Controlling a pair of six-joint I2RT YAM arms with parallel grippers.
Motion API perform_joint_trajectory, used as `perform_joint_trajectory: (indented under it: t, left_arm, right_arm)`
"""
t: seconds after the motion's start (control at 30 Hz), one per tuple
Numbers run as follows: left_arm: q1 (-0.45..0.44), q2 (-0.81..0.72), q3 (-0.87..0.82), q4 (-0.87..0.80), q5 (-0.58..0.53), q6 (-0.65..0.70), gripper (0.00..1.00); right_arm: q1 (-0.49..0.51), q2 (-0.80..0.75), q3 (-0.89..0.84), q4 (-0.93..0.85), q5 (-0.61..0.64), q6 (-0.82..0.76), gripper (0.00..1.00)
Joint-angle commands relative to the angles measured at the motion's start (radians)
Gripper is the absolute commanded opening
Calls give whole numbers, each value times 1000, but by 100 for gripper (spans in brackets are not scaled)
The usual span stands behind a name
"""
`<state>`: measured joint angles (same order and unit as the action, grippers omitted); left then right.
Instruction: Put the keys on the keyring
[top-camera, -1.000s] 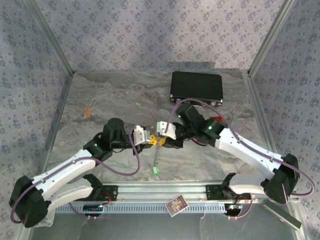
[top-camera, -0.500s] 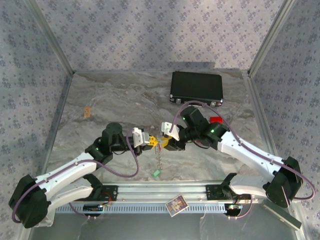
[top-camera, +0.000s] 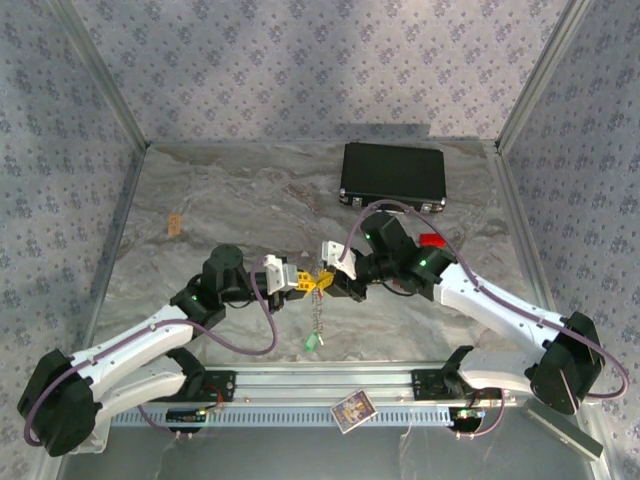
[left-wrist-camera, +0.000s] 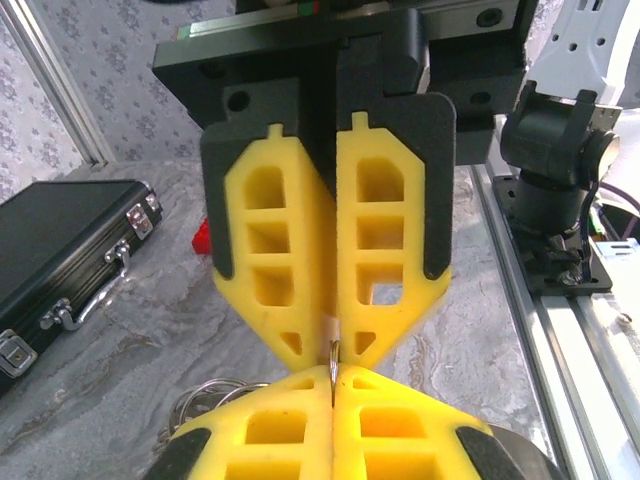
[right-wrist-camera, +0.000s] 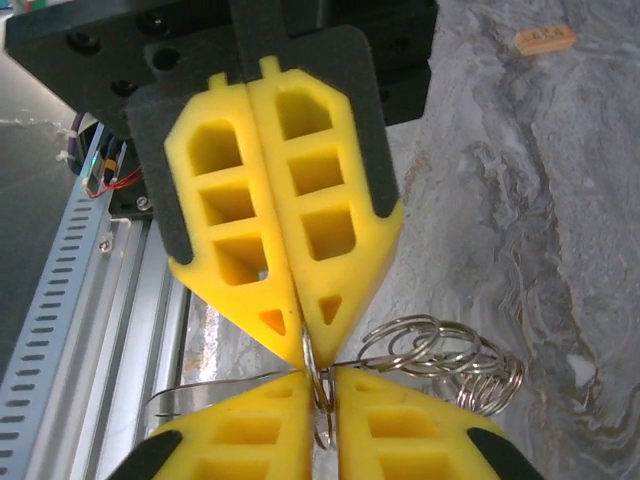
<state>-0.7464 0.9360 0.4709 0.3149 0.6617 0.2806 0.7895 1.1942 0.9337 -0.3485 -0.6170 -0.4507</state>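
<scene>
The left gripper (left-wrist-camera: 333, 345) is clenched on the thin wire of the keyring (top-camera: 316, 312). The right gripper (right-wrist-camera: 310, 352) meets it tip to tip and is closing on the same wire, with a small gap still between its fingers (right-wrist-camera: 330, 230).

A second ago the right gripper sat in about the same place but at an angle to the left one. It has since turned and is still closing, so only the left gripper holds the keyring firmly yet. The left grip has not changed.

From the tips the keyring runs toward the near edge to the green key (top-camera: 313, 343), which lies where it did before and looks already threaded. A red piece (top-camera: 430, 240) lies on the table just behind the right arm. It may be the second key, though it is too small to be sure. If it is, I judge the task about half done, and one gripper must leave the keyring to fetch it.

The green key lies close to the rail (top-camera: 300, 381) at the near edge, so there is little room there. A black case (top-camera: 392, 172) stands at the far side, near the right arm's elbow and the red piece, and any reach there will be tight. The left and far-left table is open apart from a small tan block (top-camera: 175, 223), and both side walls are well apart from the arms.
</scene>
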Motion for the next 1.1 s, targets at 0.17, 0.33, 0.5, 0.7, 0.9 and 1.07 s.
perform_joint_trajectory:
  t: [0.17, 0.33, 0.5, 0.7, 0.9, 1.07]
  left_arm:
    - [-7, -41, 15, 16, -52, -8, 32]
    - [-7, -47, 80, -183, -68, 77, 32]
    - [-6, -28, 121, -261, -63, 118, 29]
    - [-6, -13, 133, -258, -55, 131, 23]
    - [-7, 2, 140, -251, -43, 131, 19]
    - [-7, 2, 140, -247, -39, 129, 8]
  right_arm:
    - [-2, 7, 43, -31, 2, -28, 0]
    - [15, 30, 128, -175, 72, -110, 0]
    - [32, 64, 210, -286, 109, -167, 0]
    - [69, 95, 275, -358, 184, -212, 0]
    - [91, 115, 306, -350, 189, -216, 0]
    - [100, 121, 309, -334, 180, -209, 0]
